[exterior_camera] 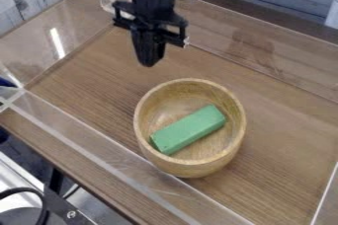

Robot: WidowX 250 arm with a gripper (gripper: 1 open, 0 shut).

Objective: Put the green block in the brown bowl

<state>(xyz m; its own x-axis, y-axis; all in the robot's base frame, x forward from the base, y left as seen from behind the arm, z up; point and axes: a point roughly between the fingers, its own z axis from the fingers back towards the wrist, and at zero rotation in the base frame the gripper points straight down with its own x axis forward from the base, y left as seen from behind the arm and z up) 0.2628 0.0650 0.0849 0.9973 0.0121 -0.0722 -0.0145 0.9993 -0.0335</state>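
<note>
Resting inside the brown bowl (192, 127), the green block (188, 129) lies slantwise on the bowl's floor.
Camera view: the gripper (153, 57) hangs beyond the bowl's far rim, pointing down over the wooden table (79, 81), fingers clenched together, grasping nothing.

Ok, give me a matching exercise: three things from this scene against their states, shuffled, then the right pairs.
Things:
1. green block
2. brown bowl
3. gripper

States:
A. jaws shut, empty, above the wooden table behind the bowl
B. lying inside the bowl
C. upright on the table, holding the block

Pairs: 1-B, 2-C, 3-A
</note>
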